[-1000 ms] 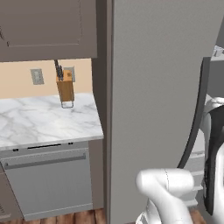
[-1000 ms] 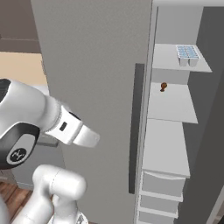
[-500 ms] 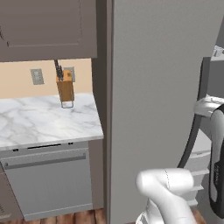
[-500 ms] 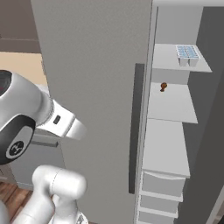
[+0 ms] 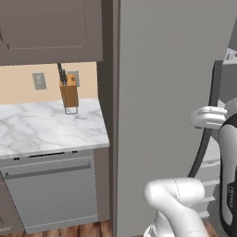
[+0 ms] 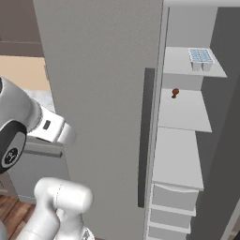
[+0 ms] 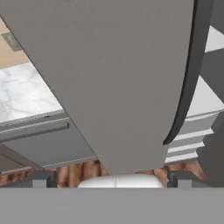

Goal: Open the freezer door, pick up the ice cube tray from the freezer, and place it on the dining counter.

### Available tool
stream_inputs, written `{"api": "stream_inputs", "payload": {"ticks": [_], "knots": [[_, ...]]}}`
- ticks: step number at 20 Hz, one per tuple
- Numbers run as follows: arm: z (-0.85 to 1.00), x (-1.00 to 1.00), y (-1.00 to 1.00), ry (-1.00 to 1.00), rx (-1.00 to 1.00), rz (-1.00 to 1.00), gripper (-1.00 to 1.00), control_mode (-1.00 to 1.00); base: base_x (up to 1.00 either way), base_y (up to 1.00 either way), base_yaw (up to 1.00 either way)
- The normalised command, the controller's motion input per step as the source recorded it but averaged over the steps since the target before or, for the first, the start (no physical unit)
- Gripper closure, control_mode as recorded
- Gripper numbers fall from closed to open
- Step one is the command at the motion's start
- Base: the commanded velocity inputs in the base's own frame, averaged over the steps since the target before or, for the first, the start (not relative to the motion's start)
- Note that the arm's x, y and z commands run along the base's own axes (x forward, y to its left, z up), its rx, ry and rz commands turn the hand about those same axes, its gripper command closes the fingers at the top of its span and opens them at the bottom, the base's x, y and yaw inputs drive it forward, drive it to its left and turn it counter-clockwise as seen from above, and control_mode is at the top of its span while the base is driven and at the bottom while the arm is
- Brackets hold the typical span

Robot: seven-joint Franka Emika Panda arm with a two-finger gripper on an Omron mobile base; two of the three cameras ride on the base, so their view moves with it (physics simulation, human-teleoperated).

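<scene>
The ice cube tray, pale blue-grey, lies on the top white shelf of the open freezer compartment. A dark slab along that compartment's right side looks like the swung-out freezer door; no button panel shows. Left of the shelves stands the plain grey twin door with its long dark handle, also seen in the hand view as the door and curved handle. My gripper is open and holds nothing, facing that door from a distance. The dining counter is out of view.
A small marble worktop with a knife block sits left of the fridge, over a dishwasher front. A small brown object rests on the second shelf. White drawers fill the compartment's bottom.
My white arm has drawn back to the left, away from the handle and the shelves. The doors, the tray and the base have stayed put.
</scene>
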Motion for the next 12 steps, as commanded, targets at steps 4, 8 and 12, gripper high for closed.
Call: {"api": "stream_inputs", "payload": {"ticks": [4,8,12], "knots": [[0.0,0.03,0.39,0.0,-0.08,0.0,-1.0,-1.0,0.0,0.0,0.0],[0.0,0.1,0.17,0.0,-0.1,0.0,-1.0,-1.0,0.0,0.0,0.0],[0.0,0.2,0.03,0.0,-0.05,0.0,-1.0,-1.0,0.0,0.0,0.0]]}}
